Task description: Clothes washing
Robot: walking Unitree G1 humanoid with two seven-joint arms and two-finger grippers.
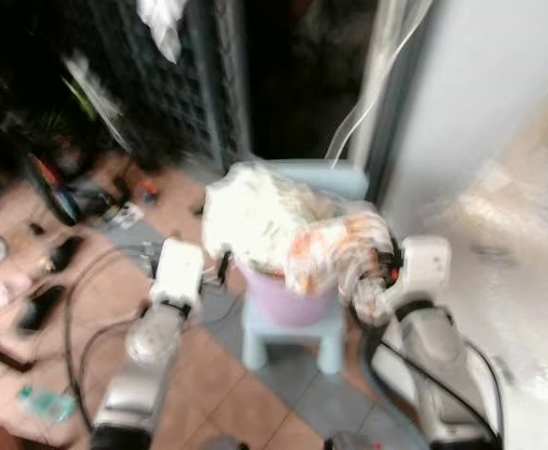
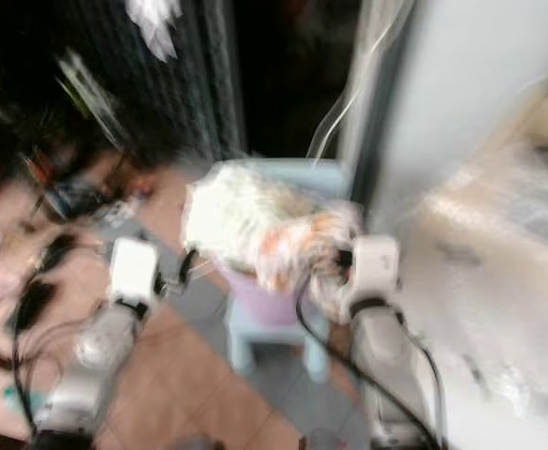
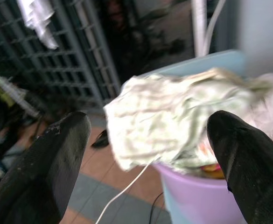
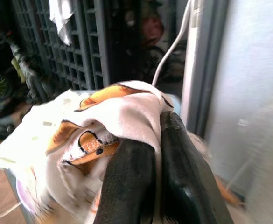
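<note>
**A:** What is the biggest thing before you?

**B:** A white appliance wall runs down your right side; to its left stands a dark metal grille with a white cloth hanging near its top; the tiled floor below carries cables and small clutter at its left edge, too blurred to name.

**A:** And the laundry?

**B:** A pale blue stool stands on the floor beside the appliance; a lilac bucket sits on its seat; the heap of clothes rises well over the bucket's rim, a pale green-patterned piece on your left side of it, a white and orange garment on your right side.

**A:** Where are your grippers against that heap?

**B:** Your right gripper is at the right edge of the heap; its two fingers are drawn close together with the white and orange garment pinched between them and draped over their tips; your left gripper sits just beside the heap's left edge, spread wide, nothing between its fingers, the green-patterned cloth in line ahead of it.
</note>
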